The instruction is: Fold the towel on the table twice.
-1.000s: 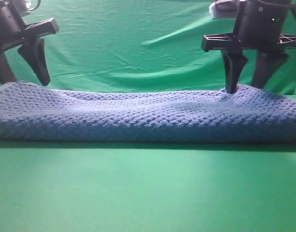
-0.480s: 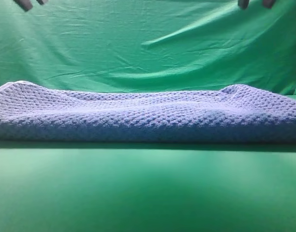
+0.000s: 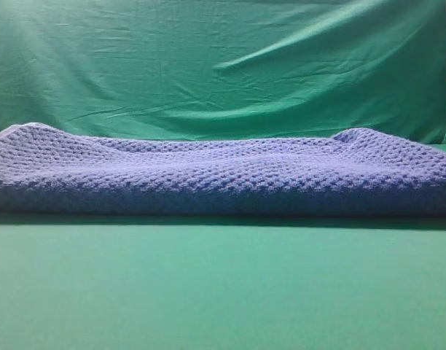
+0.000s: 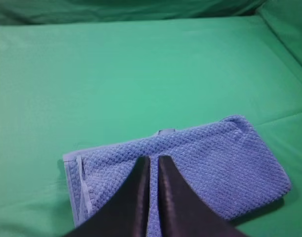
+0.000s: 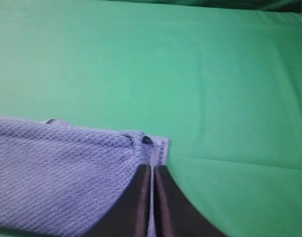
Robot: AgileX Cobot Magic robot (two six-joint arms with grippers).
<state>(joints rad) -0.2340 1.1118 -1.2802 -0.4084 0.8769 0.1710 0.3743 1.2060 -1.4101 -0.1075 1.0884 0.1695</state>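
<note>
- Both grippers have gone up and out of the high view since a second ago. Back then they stood at the towel's far corners, one at 9 o'clock and one at 3 o'clock. Half a second ago only their tips showed at the top edge. Now that view has no gripper in it at all.
- That tells me they let go and pulled away. My guess is that the folding is done, or very nearly done.
- The towel [image 3: 223,179] lies flat on the table [image 3: 223,292], in a thick blue-grey strip from side to side. It looks just the same as before, so nothing dragged it along.
- From the left wrist view the towel is a small, neat, folded block at about 6 o'clock, with layers showing at its 9 o'clock end.
- The left gripper [image 4: 153,163] hangs above the towel. Its two dark fingers are almost together, with a thin gap, and they hold nothing.
- The right gripper [image 5: 152,170] is pinched tight too. It sits over the towel's corner with the pale hem, and it looks empty.
- The high view is low and flat, so I cannot count the layers there. The towel's ends run off both sides of that picture.
- The wrinkled green backdrop [image 3: 223,65] hides whatever is behind.
- I cannot tell how high the grippers are above the towel.
</note>
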